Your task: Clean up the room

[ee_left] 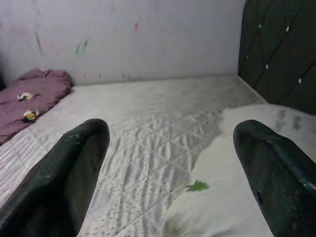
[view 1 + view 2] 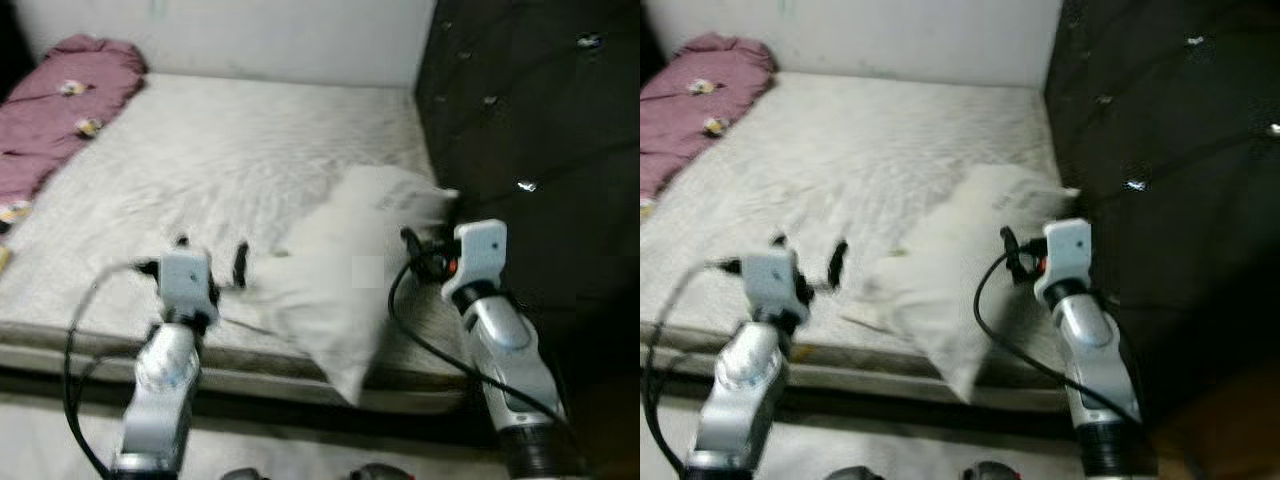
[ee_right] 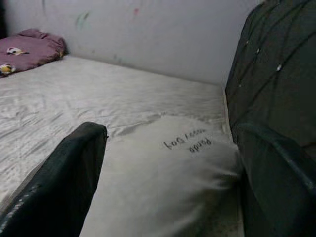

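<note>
- white pillow lying on the bed, up by the dark headboard
- left gripper fingers spread apart, beside it
- right gripper fingers apart too, pillow between them
- pink blanket bunched at the far corner

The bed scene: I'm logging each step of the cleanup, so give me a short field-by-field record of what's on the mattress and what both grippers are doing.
surface: white quilted mattress
pillow: white rumpled pillow, on the mattress's near right part, overhanging the front edge
blanket: maroon bundled blanket, far left corner
headboard: dark tufted headboard, on the right
left gripper: open, over the mattress beside the pillow's left edge
right gripper: open, at the pillow's right side
holding: nothing gripped
</note>
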